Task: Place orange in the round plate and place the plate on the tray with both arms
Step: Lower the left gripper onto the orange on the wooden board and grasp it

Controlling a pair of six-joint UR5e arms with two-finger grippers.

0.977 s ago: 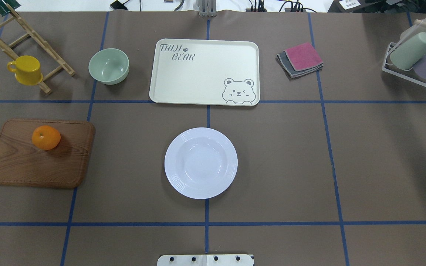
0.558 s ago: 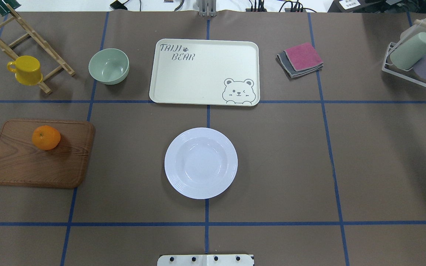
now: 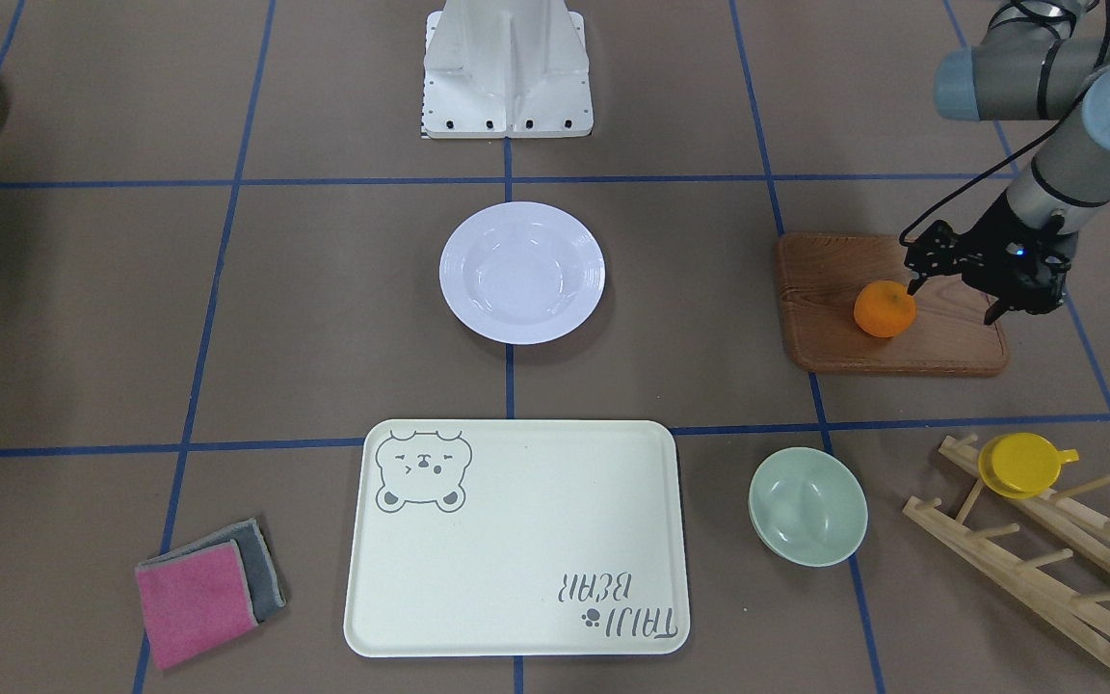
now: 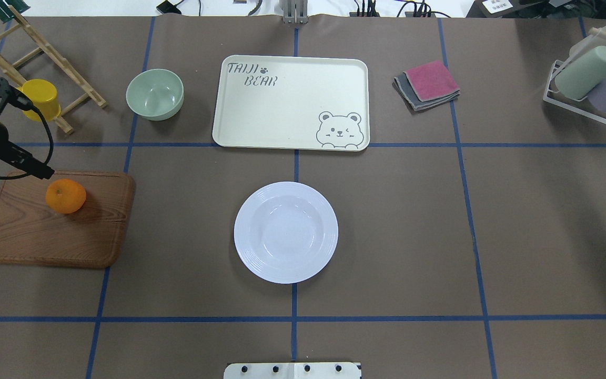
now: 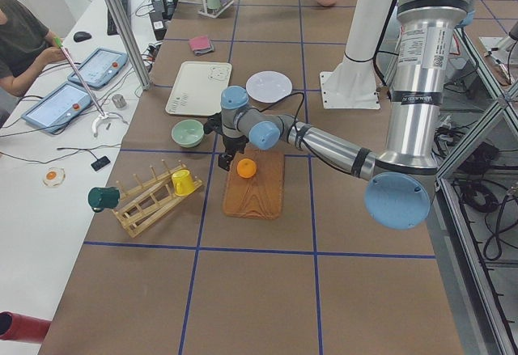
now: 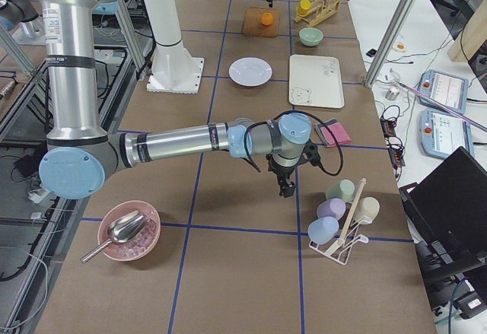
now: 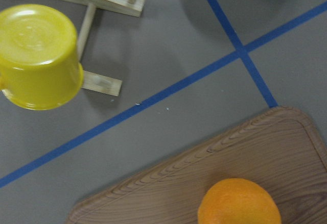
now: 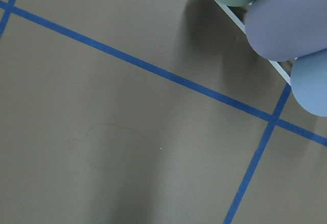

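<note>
Since your left gripper (image 3: pixel 955 297) hangs with jaws spread and empty, and the orange (image 3: pixel 885 308) sits on the wooden board (image 3: pixel 825 265) just beside it, not between them, you're on the pickup step I reckon, so next centre it over the fruit, drop, squeeze gently.

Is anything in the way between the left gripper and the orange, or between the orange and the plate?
Nothing visible. The left gripper hangs open right beside the orange on the wooden board, nothing between them. From orange to plate lies only board and bare table; the green bowl sits off that line.
</note>
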